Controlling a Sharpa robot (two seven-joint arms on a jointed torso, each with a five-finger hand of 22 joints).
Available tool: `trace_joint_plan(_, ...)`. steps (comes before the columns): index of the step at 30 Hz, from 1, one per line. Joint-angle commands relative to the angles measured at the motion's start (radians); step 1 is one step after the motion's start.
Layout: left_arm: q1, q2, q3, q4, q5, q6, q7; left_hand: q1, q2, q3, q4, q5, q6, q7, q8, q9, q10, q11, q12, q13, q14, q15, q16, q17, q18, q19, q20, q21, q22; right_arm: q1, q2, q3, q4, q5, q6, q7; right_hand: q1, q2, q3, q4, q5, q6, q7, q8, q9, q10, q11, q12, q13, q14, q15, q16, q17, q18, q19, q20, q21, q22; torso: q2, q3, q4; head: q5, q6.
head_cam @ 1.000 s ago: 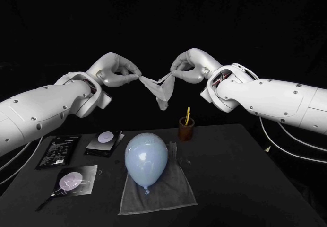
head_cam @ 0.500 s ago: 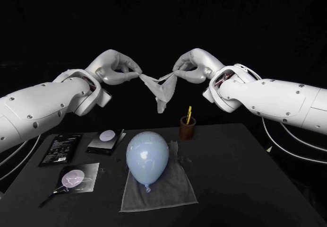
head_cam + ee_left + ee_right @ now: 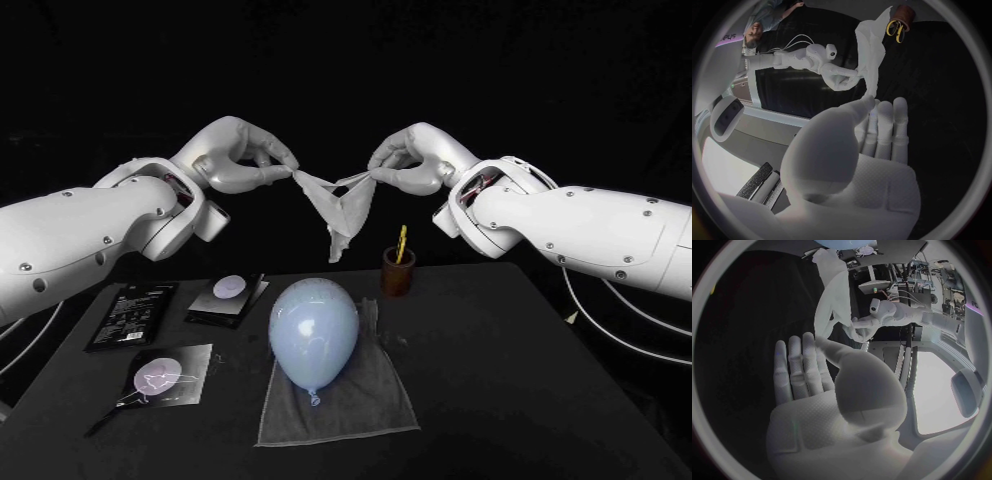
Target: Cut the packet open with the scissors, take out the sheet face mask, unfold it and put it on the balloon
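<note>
Your black table [image 3: 548,380] stands against a dark background. At its middle the pale blue oval balloon [image 3: 313,328] lies on a grey cloth [image 3: 346,415], with its knot at the near end. Far left of the balloon lies a flat black packet with small white print [image 3: 130,315]. Between that packet and the balloon sits a small black card bearing a pale oval [image 3: 224,298]. Nearer the front, also left of the balloon, lies a glossy black sheet with a pale round mark [image 3: 166,375]. High above the balloon and to its left, your left hand [image 3: 238,155] pinches one top corner of the white sheet face mask [image 3: 339,210] between thumb and fingertip. The mask sags between the two hands and hangs as a crumpled, part-folded strip, well clear of the balloon. Above and right of the balloon, your right hand [image 3: 411,160] pinches the opposite corner the same way. Just behind the balloon to its right, a brown cup [image 3: 397,275] holds the yellow-handled scissors [image 3: 400,243] upright.
</note>
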Motion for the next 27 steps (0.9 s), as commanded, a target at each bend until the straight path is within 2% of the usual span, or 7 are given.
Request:
trace_joint_plan(1,-0.002,-0.013,0.0,0.027,0.023,0.001,-0.007,-0.001,0.008,0.0,-0.003,0.007,-0.003,0.004,0.007,0.008,-0.01,0.0,-0.004,0.0,-0.004,0.004,0.002,-0.001,0.013,-0.003,0.002,0.005,0.001,-0.001,-0.012,0.002,0.023,0.044,0.014,0.034,0.009,0.005,0.001,0.0,0.006,0.007,0.004,0.013,0.097,-0.006,0.002,0.005,0.001,0.007,-0.004,0.006,-0.001,0.009,0.008,-0.001,0.006,0.001,-0.003,0.0018,0.0012,0.0,0.001)
trace_joint_plan(3,-0.004,-0.022,-0.001,0.039,0.022,0.003,-0.008,-0.001,0.008,0.0,-0.003,0.007,-0.003,0.004,0.007,0.008,-0.01,0.0,-0.004,0.0,-0.004,0.004,0.002,-0.001,0.013,-0.003,0.002,0.005,0.001,-0.002,-0.022,0.002,0.038,0.038,0.005,0.038,0.009,0.005,0.001,0.0,0.006,0.007,0.004,0.013,0.097,-0.006,0.002,0.005,0.001,0.007,-0.004,0.006,-0.001,0.009,0.008,-0.001,0.006,0.001,-0.002,0.0015,-0.0002,0.004,0.004)
trace_joint_plan(5,-0.006,-0.028,-0.002,0.048,0.014,0.006,-0.007,-0.001,0.008,0.0,-0.003,0.006,-0.003,0.004,0.007,0.009,-0.01,0.0,-0.004,0.0,-0.003,0.004,0.002,-0.001,0.013,-0.003,0.002,0.005,0.001,-0.003,-0.029,0.003,0.045,0.031,-0.005,0.039,0.009,0.005,0.001,0.0,0.006,0.007,0.004,0.013,0.097,-0.006,0.002,0.006,0.001,0.007,-0.004,0.006,-0.001,0.009,0.008,-0.001,0.006,0.001,-0.002,0.0006,-0.0008,0.001,0.002)
trace_joint_plan(10,-0.015,-0.04,-0.003,0.048,0.001,-0.004,-0.002,-0.001,0.008,0.0,-0.004,0.006,-0.004,0.004,0.007,0.009,-0.01,0.0,-0.004,0.0,-0.003,0.004,0.002,-0.001,0.013,-0.003,0.002,0.005,0.001,-0.004,-0.041,0.003,0.029,0.023,-0.016,0.047,0.009,0.005,0.001,0.0,0.006,0.006,0.004,0.013,0.097,-0.006,0.002,0.006,0.001,0.007,-0.004,0.006,-0.001,0.009,0.008,-0.001,0.007,0.001,-0.002,-0.0004,-0.0001,0.002,0.004)
trace_joint_plan(14,-0.019,-0.041,-0.003,0.029,0.007,-0.015,0.004,-0.001,0.009,0.0,-0.004,0.006,-0.004,0.004,0.008,0.01,-0.01,0.0,-0.004,0.0,-0.003,0.004,0.002,-0.001,0.013,-0.002,0.002,0.005,0.001,-0.004,-0.048,0.003,0.025,0.021,-0.014,0.055,0.01,0.005,0.001,0.0,0.006,0.006,0.004,0.014,0.097,-0.006,0.002,0.007,0.002,0.007,-0.004,0.007,-0.001,0.009,0.009,-0.001,0.007,0.001,-0.002,0.0013,0.0002,0.001,0.004)
trace_joint_plan(27,-0.022,-0.01,-0.003,-0.06,0.002,-0.049,0.027,0.0,0.01,0.001,-0.005,0.006,-0.005,0.004,0.009,0.012,-0.009,0.0,-0.004,0.0,-0.001,0.004,0.003,-0.001,0.013,-0.001,0.002,0.006,0.001,-0.004,-0.048,0.003,0.018,-0.038,-0.023,0.044,0.011,0.005,0.001,0.0,0.006,0.006,0.004,0.014,0.097,-0.007,0.001,0.008,0.002,0.009,-0.005,0.007,-0.002,0.009,0.01,-0.002,0.008,0.002,-0.001,0.0008,0.0006,0.002,0.004)
